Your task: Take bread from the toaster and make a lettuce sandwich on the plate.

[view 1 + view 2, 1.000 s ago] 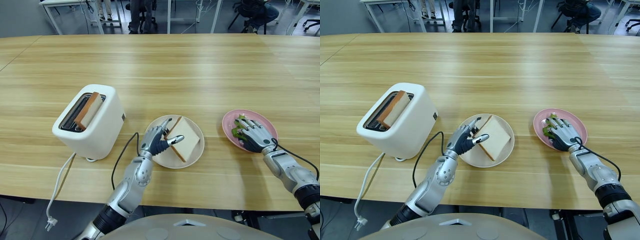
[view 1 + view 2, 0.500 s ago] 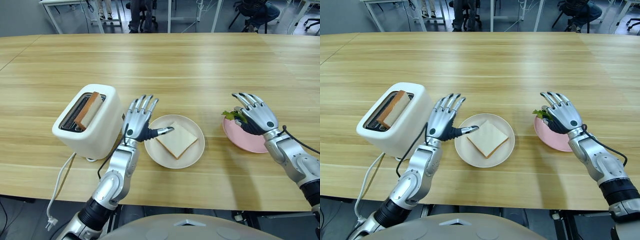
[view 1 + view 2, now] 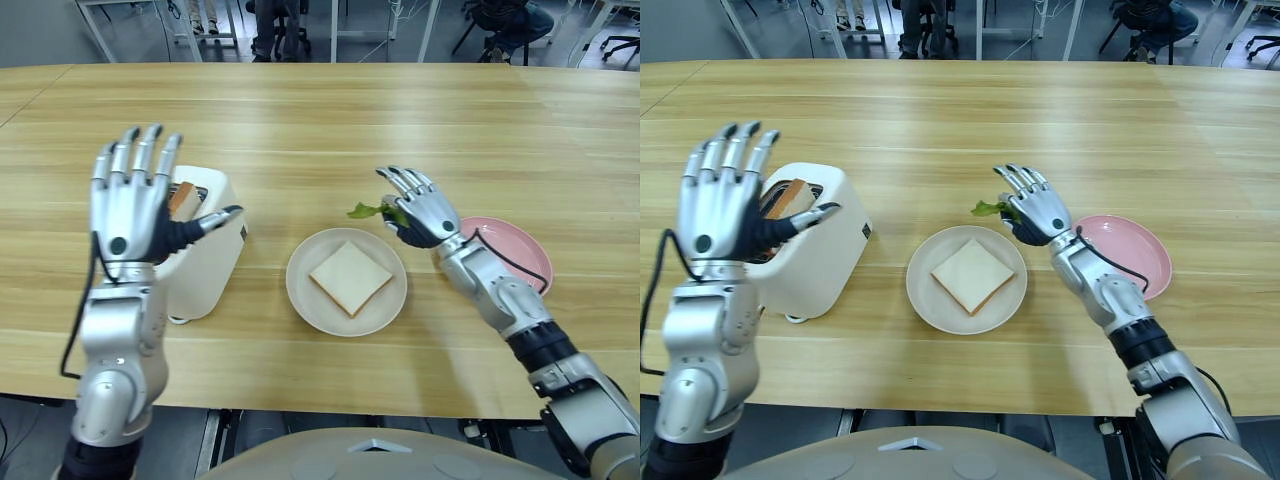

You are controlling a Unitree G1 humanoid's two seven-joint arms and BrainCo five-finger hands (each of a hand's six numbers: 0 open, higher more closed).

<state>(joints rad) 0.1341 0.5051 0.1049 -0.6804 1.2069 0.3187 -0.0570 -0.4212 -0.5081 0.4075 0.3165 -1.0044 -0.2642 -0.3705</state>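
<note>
A white toaster (image 3: 212, 262) stands at the left with one bread slice (image 3: 182, 197) upright in its slot. My left hand (image 3: 128, 208) is raised in front of it, open with its fingers spread, holding nothing. A second bread slice (image 3: 349, 277) lies flat on the beige plate (image 3: 300, 300) at the centre. My right hand (image 3: 422, 212) hovers above that plate's right rim, holding a green lettuce leaf (image 3: 364, 210) that sticks out to its left.
A bare pink plate (image 3: 512, 255) sits to the right of the beige one, under my right forearm. The wooden table (image 3: 300, 120) stretches far back. Chairs and desk legs stand beyond its far edge.
My left hand has let the bread drop flat on the plate and risen up in front of the toaster. My right hand has lifted the lettuce off the pink plate and carried it left.
</note>
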